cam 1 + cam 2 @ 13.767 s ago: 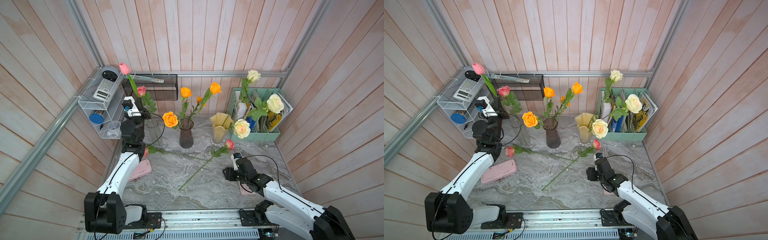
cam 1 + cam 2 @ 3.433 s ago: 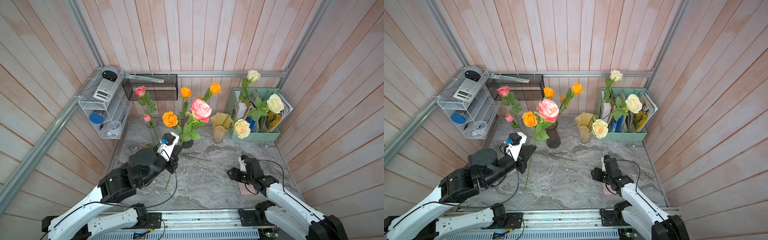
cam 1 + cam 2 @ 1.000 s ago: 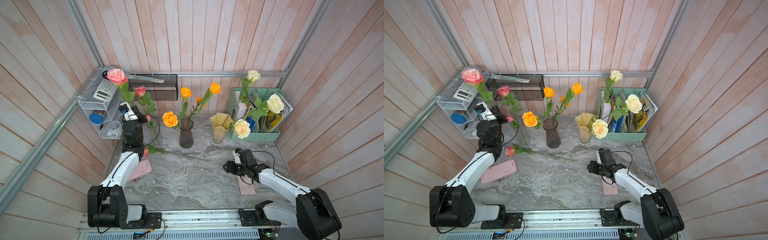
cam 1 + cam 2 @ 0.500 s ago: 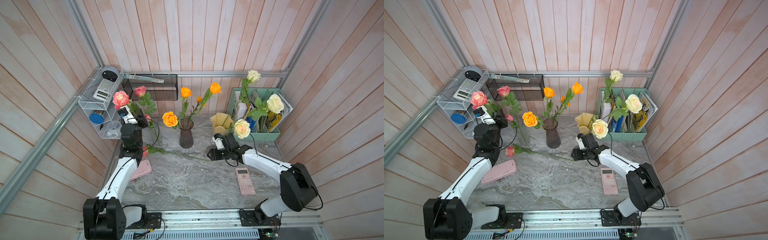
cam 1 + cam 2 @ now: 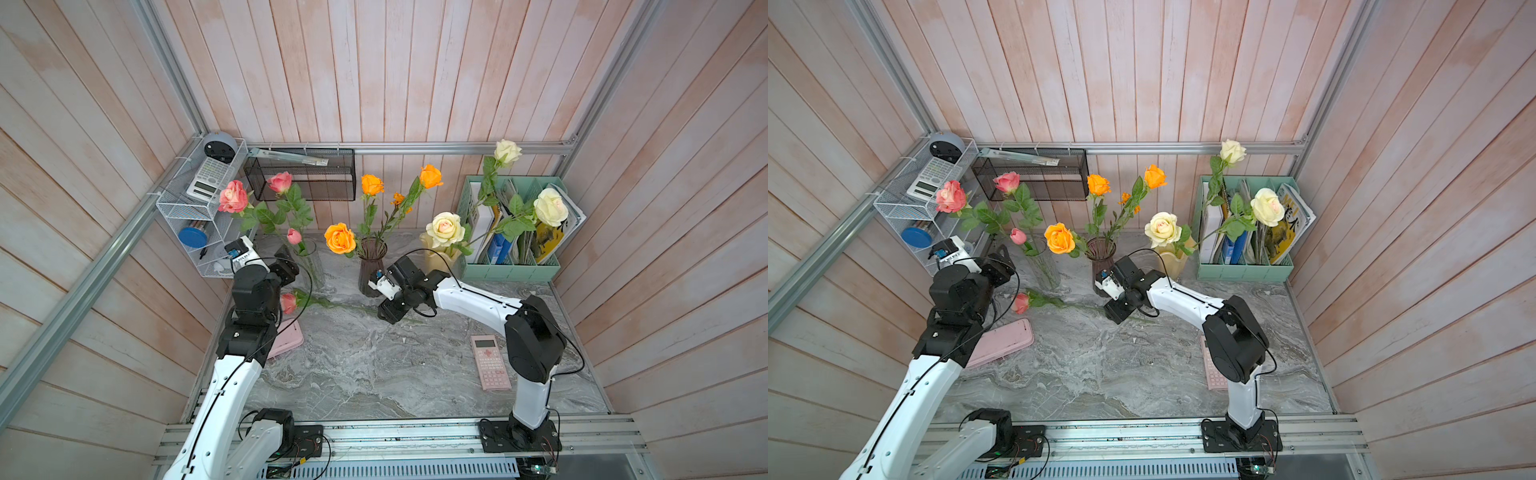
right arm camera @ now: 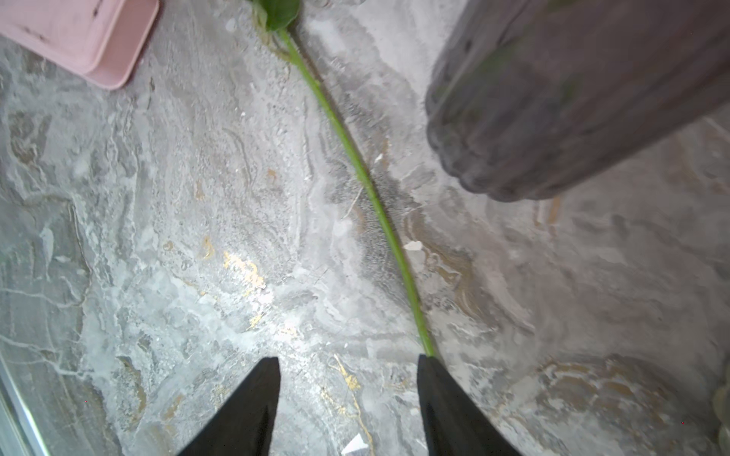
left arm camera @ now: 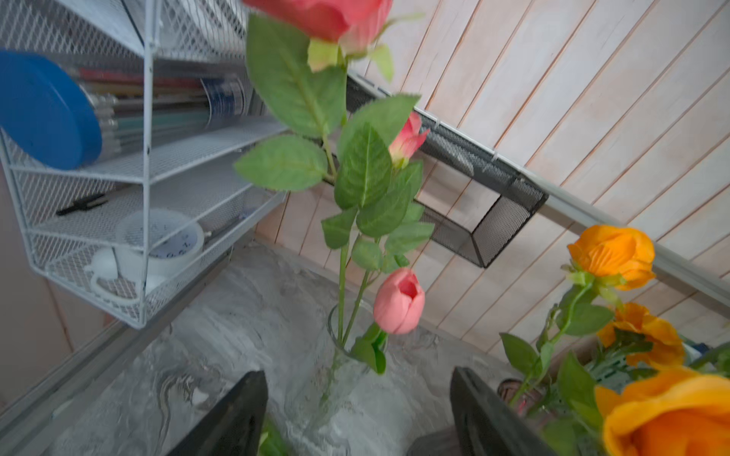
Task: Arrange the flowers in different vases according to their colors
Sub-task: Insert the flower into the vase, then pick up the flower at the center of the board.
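Note:
Three pink flowers [image 5: 232, 196] stand in the clear glass vase [image 5: 311, 262], which the left wrist view shows between the fingers' line of sight [image 7: 343, 379]. My left gripper [image 5: 287, 266] [image 7: 357, 371] is open just in front of it and holds nothing. A fourth pink rose [image 5: 288, 302] lies on the table. Its stem [image 6: 367, 185] runs up to one fingertip of my right gripper [image 5: 388, 316] [image 6: 347, 358], which is open low over the table. Orange roses [image 5: 340, 238] fill the purple vase [image 5: 372, 266]. Cream roses [image 5: 445, 228] stand in the yellow vase [image 5: 436, 257].
A pink case [image 5: 286, 338] lies by the left arm, and a pink calculator [image 5: 489, 368] lies front right. The mint file holder [image 5: 511, 266] stands back right. A white wire rack [image 5: 195, 216] and a black mesh basket [image 5: 303, 174] hang on the walls.
My left gripper opened and let go of the big pink rose, which dropped lower into the clear vase. My right arm swept left from the calculator to the lying rose's stem.

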